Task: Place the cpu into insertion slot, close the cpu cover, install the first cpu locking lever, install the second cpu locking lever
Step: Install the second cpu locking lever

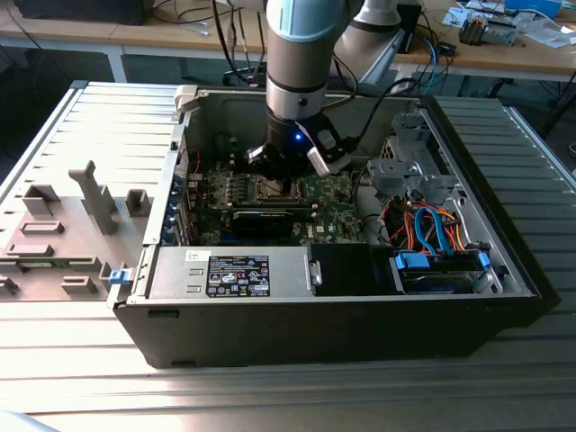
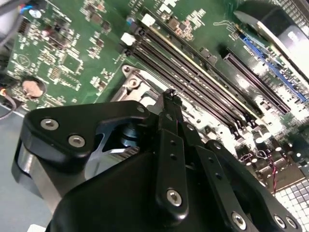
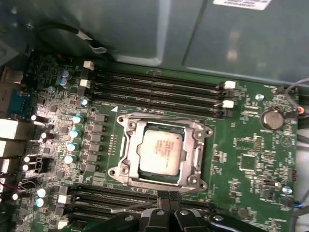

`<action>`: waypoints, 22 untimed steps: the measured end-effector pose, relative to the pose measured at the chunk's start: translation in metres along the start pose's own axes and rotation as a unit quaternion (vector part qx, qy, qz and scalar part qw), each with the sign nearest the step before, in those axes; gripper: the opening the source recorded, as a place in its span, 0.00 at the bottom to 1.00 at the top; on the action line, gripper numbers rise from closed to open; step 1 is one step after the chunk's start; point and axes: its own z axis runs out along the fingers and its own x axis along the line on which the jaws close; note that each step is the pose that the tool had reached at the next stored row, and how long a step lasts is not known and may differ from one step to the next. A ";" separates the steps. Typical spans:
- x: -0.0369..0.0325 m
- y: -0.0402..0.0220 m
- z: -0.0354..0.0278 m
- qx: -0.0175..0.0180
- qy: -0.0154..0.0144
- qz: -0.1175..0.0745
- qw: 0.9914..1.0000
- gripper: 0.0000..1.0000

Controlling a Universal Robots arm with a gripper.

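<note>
In the first wrist view the cpu [image 3: 161, 151] lies flat in the insertion slot [image 3: 126, 170], silver face up. The cpu cover [image 3: 194, 153] is down over it, its silver frame around the chip's edges. A thin metal lever [image 3: 159, 117] runs along one side of the socket. My gripper [image 3: 170, 210] hangs beside the socket, over the near memory slots, its black fingers together with nothing between them. In the second wrist view the fingertips [image 2: 169, 99] meet just above a corner of the socket [image 2: 131, 83]. In the exterior view the gripper [image 1: 286, 176] is low inside the computer case, over the green board.
Long black memory slots [image 3: 154, 89] flank the socket on two sides. A coin battery [image 3: 272, 118] and capacitors [image 3: 72, 133] stand nearby. The case walls [image 1: 184, 135], a power supply box [image 1: 234, 270], a drive cage [image 1: 405, 166] and orange and blue cables [image 1: 423, 225] surround the board.
</note>
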 end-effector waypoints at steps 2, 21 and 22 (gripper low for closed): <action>0.0070 -0.0008 0.0020 -0.001 0.000 0.000 1.000 0.11; 0.0543 -0.0010 0.0269 -0.023 -0.004 -0.001 1.000 0.11; 0.0545 -0.0014 0.0283 -0.024 -0.004 -0.002 1.000 0.11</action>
